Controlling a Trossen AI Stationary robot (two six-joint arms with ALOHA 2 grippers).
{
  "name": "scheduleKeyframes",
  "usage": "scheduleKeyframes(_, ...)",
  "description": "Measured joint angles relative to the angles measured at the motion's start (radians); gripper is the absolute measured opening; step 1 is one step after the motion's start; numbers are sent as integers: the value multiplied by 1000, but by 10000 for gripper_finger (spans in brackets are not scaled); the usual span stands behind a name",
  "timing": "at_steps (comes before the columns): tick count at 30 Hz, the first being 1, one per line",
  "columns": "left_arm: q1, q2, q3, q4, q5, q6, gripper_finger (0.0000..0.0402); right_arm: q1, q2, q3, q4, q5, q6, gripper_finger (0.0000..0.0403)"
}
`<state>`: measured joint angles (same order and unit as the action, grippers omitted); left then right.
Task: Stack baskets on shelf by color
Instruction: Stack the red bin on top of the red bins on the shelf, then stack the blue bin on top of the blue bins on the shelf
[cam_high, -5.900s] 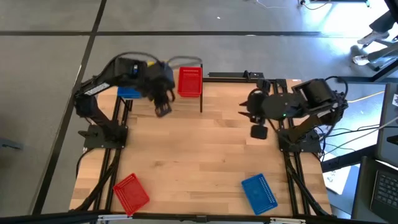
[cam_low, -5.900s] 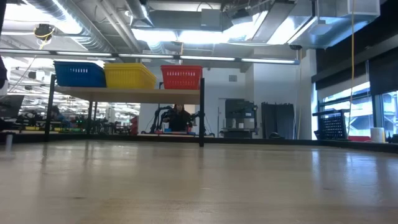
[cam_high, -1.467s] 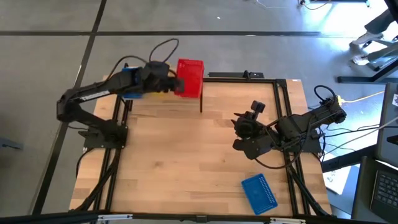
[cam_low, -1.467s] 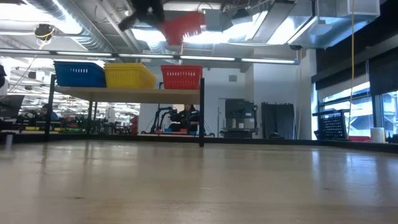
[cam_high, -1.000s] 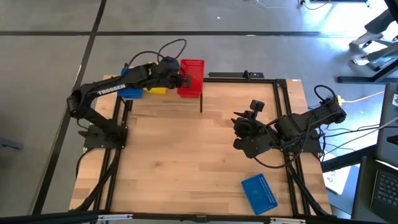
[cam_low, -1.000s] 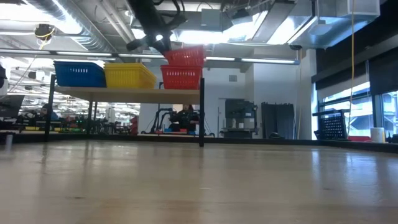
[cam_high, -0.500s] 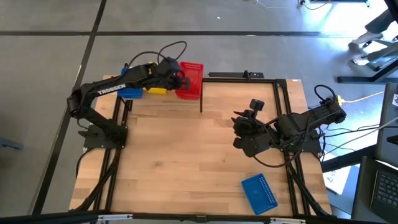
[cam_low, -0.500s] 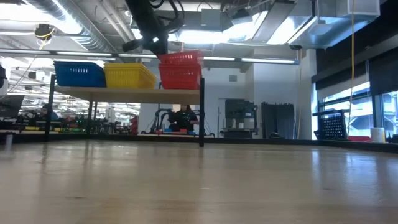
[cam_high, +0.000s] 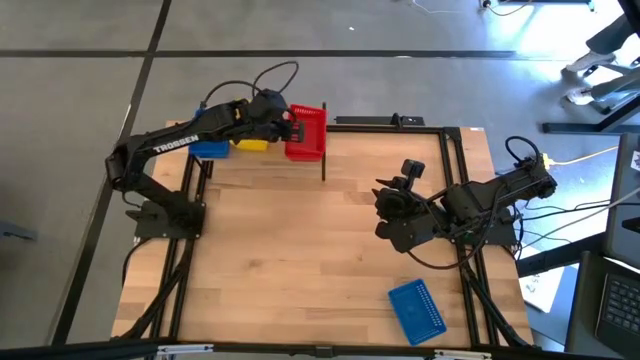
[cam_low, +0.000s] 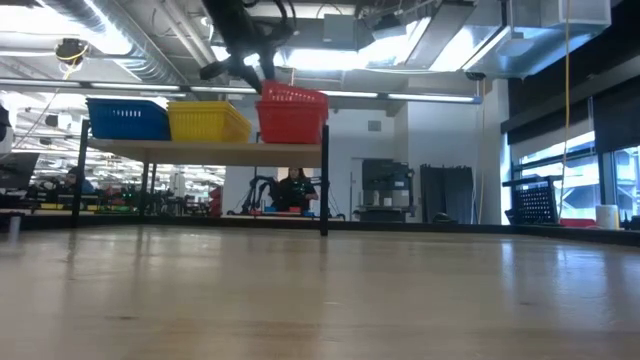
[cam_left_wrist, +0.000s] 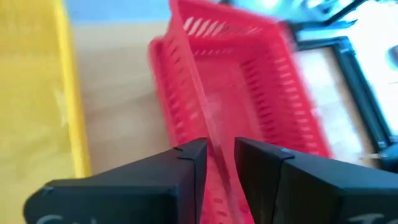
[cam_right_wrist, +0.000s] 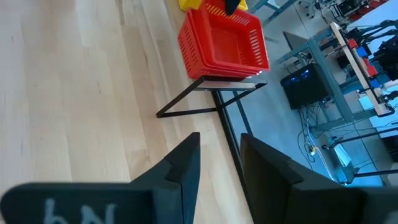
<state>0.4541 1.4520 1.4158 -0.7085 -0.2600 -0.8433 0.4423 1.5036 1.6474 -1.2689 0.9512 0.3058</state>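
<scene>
The shelf (cam_low: 200, 152) at the table's far left corner carries blue, yellow and red baskets in a row, and the top red basket (cam_low: 292, 97) lies a little tilted in the red one below, so the colors stay together. The left gripper (cam_high: 292, 127) is at its wall, and its fingers (cam_left_wrist: 186, 163) stand just apart around the wall without pressing; the right gripper (cam_high: 388, 212) waits open high above the table. A second ago the red basket was gripped higher above the stack, and now it sits down, released.

A wooden tabletop (cam_high: 300, 250) was seen. A grey floor (cam_high: 80, 80) lay around it. Ceiling ducts (cam_low: 150, 40) were visible overhead.
</scene>
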Motion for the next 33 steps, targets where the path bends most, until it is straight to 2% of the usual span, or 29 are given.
scheduleKeyframes(8, -9, -83, 0, 58, -11, 262, 70, 0, -35, 0, -1, -14, -16, 117)
scheduleKeyframes(12, -28, -123, 0, 57, -11, 354, 71, 0, -69, 0, -1, -91, -16, 117)
scheduleKeyframes(14, -50, -148, 0, 60, -11, 412, 69, 0, -87, 0, -1, -195, -37, 117)
scheduleKeyframes(17, -103, -174, 0, 52, -3, 554, 70, 0, -113, 0, -8, -475, -78, 117)
scheduleKeyframes(20, -175, -195, 0, 38, 60, 711, 72, 1, -113, 1, -54, -740, -101, 117)
scheduleKeyframes(23, -258, -211, 0, 7, 118, 806, 69, 10, -88, 1, -85, -912, -107, 117)
scheduleKeyframes(26, -344, -212, 0, 2, 132, 841, 70, 24, -58, 1, -102, -1037, -103, 117)
scheduleKeyframes(28, -401, -211, 0, -3, 132, 854, 72, 36, -33, 1, -98, -1081, -103, 117)
scheduleKeyframes(33, -525, -211, 0, -32, 132, 854, 69, 69, 54, 1, -112, -1092, -104, 117)
